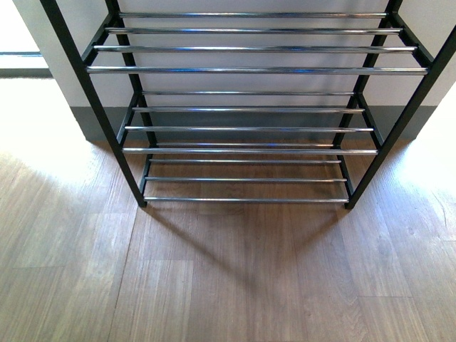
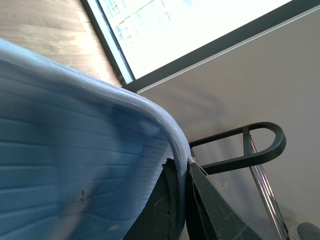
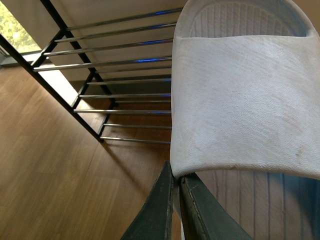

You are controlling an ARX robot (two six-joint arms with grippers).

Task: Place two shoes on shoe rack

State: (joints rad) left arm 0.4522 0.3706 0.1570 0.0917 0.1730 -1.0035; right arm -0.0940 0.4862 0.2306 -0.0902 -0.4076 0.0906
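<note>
**Ann:** Front view, what is there?
**Ben:** The shoe rack point(image 1: 249, 70) stands at 12 o'clock. It has black slanted legs and rows of thin, shiny round rods. The streaky brown wood floor point(image 1: 214, 285) is at 6 o'clock.
**Ann:** And the shoes?
**Ben:** Both are held off the rack. The left gripper point(image 2: 181, 162) pinches the smooth rim of a pale blue slipper point(image 2: 75, 165) with a ridged sole. The right gripper point(image 3: 176, 174) has its fingers tight on the side of a rough white slipper point(image 3: 240, 100)
</note>
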